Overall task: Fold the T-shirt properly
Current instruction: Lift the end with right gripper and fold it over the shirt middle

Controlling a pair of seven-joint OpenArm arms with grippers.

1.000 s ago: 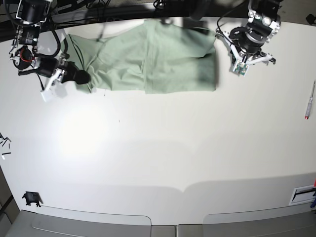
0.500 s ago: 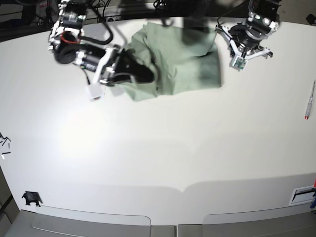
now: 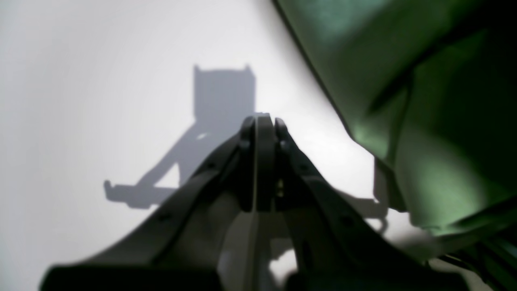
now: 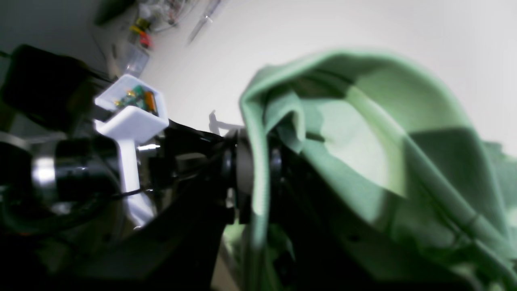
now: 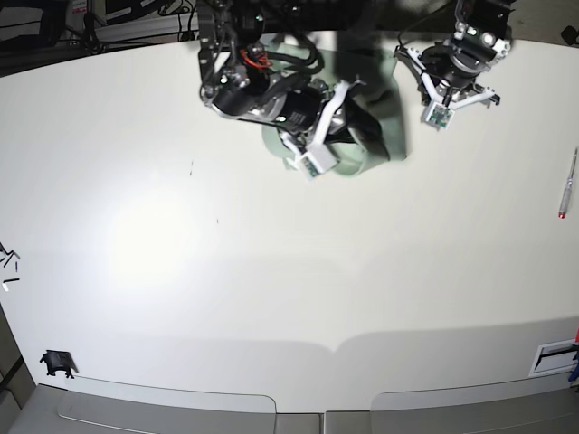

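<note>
The right gripper (image 4: 252, 178) grasps the T-shirt (image 5: 366, 149) hem, probably to fold it; the left gripper (image 3: 258, 161) jaws are clenched, empty

Black arms (image 5: 244, 86), white camera mounts (image 4: 131, 115)

The base view looks straight down from high above the whole surface (image 5: 271, 298), both arms at its far edge. The left wrist view sits close behind the left claw (image 3: 258, 121), facing low along the surface. The right wrist view looks along the right claw (image 4: 252, 161), very near. All three share the T-shirt (image 5: 371, 149).
</note>
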